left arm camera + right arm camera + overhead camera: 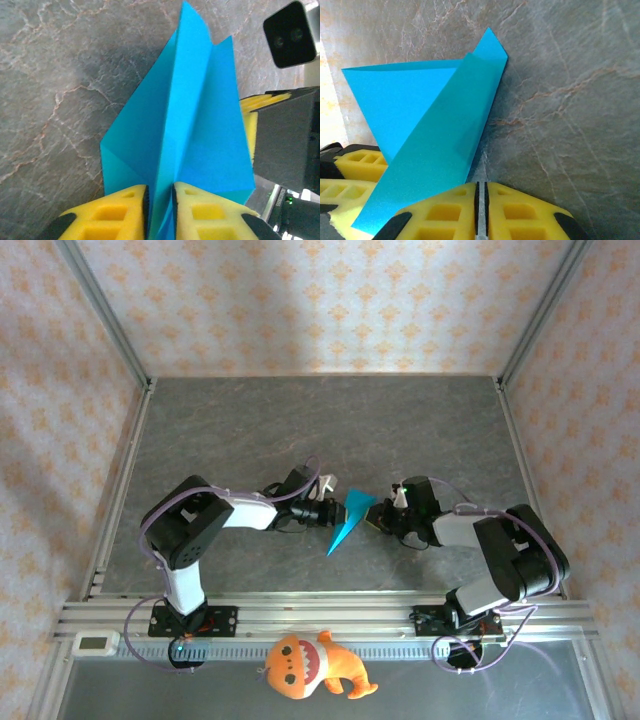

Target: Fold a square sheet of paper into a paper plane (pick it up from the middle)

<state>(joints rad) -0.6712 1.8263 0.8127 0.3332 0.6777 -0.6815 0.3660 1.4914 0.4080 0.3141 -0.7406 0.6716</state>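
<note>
So, the paper plane [347, 519] is dead centre over the table [250, 420], caught between the two arms. From above it's a bright blue pointed shape, with the wide end up near 1 o'clock and the sharp tip aiming toward 7 o'clock. The left pincer [327, 512] comes at it from 9 o'clock and the right pincer [378, 512] from 3 o'clock. They nearly meet, with the paper between them.

The left wrist view makes it pretty clear. The left pincer's yellow fingers [127, 220] are clamped on the plane's centre fold, which stands up between them with a flap fanning out to either side. The right pincer's yellow pad and grey body sit right against the flap at 3 o'clock.

In the right wrist view, the right pincer's jaws are squeezed together, with just a hairline slit between the yellow pads [520, 215]. The paper runs behind its 9 o'clock finger and an edge goes out of sight there, left of the slit, but I honestly can't tell if any paper is pinched in there.

The orange plush toy [312, 667] is lying at 6 o'clock by the near edge, well apart from all this.
</note>
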